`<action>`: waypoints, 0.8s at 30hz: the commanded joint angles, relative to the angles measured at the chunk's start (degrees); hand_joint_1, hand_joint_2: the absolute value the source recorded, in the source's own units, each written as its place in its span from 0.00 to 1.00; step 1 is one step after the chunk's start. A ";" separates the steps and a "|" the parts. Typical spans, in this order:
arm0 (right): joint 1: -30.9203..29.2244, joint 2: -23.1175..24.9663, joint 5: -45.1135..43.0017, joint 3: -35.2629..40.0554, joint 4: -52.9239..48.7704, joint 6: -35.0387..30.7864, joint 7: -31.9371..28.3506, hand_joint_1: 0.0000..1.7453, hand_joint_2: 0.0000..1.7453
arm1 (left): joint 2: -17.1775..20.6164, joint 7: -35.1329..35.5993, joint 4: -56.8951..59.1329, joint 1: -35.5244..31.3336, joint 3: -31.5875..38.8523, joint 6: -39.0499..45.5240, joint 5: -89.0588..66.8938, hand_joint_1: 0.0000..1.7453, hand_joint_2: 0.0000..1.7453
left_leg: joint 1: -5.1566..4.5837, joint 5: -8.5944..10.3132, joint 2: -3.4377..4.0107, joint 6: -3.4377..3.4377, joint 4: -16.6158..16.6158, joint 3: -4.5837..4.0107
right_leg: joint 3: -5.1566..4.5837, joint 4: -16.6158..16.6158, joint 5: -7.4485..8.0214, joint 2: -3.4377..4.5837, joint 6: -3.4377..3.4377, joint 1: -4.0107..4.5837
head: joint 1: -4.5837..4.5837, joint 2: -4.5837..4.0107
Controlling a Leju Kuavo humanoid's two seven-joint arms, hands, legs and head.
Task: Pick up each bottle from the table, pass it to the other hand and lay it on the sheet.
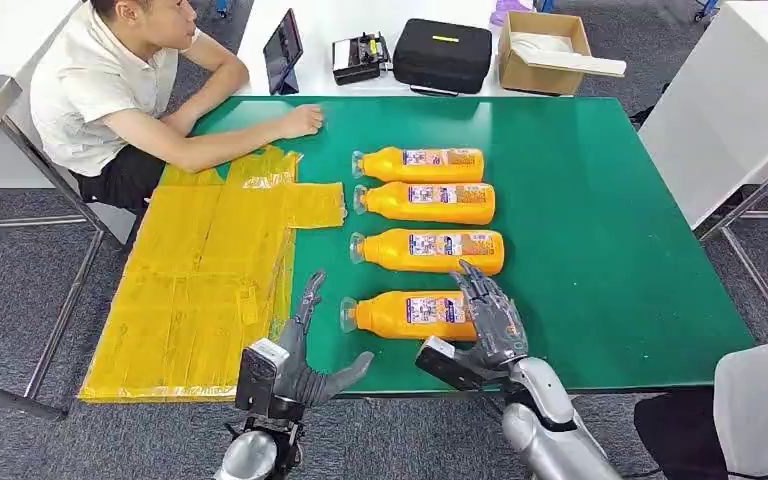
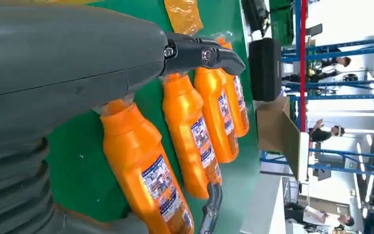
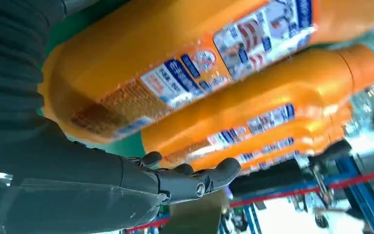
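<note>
Orange plastic marks the four bottles lying on their sides in a column at the centre of the head view, caps pointing left: the nearest bottle point(image 1: 410, 314) sits lower centre, with the second bottle point(image 1: 430, 250), third bottle point(image 1: 428, 202) and fourth bottle point(image 1: 422, 164) stacked above it in the frame, all on the green table point(image 1: 600, 220). The right hand point(image 1: 488, 318) lies over the base end of the nearest bottle, fingers extended and spread across it; whether they have actually gripped it cannot be told, and the right wrist view shows the fingers point(image 3: 190, 183) stretched out beside the bottle's labelled body point(image 3: 175, 53) rather than wrapped round it. The left hand point(image 1: 305, 360) hovers at the lower centre-left of the frame, just left of that bottle's cap, open with its thumb and fingers apart and nothing in it. The yellow sheet point(image 1: 210, 280) spreads over the table's left part and hangs past its edge. A seated person point(image 1: 120, 90) at upper left rests a hand point(image 1: 302, 120) on the table. Along the top lie a tablet point(image 1: 282, 48), a black case point(image 1: 442, 54) and a cardboard box point(image 1: 545, 50).
</note>
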 commanded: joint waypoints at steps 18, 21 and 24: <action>-8.77 -6.91 -3.39 8.18 9.17 12.23 3.97 0.00 1.00 | 0.11 1.95 4.08 -2.81 -1.76 -0.47 -0.48 0.00 1.00 | 0.06 -0.10 0.10 0.05 0.01 0.43 | 0.47 -0.07 -0.05 -0.03 -0.22 0.11 | 0.00 0.00; -9.13 -6.93 -3.59 8.63 9.56 12.58 4.08 0.00 1.00 | 0.18 2.15 4.02 -2.85 -1.98 -0.68 -0.55 0.00 1.00 | 0.04 -0.03 0.07 0.05 0.00 0.31 | 0.33 -0.07 0.01 -0.02 -0.14 0.08 | 0.00 0.00; -10.04 -7.76 -4.30 9.61 10.15 14.34 4.37 0.00 1.00 | 0.10 3.00 4.26 -3.01 -2.32 -1.18 -0.35 0.00 1.00 | 0.02 0.00 0.06 0.06 -0.01 0.26 | 0.28 -0.07 0.04 -0.01 -0.09 0.06 | 0.00 0.00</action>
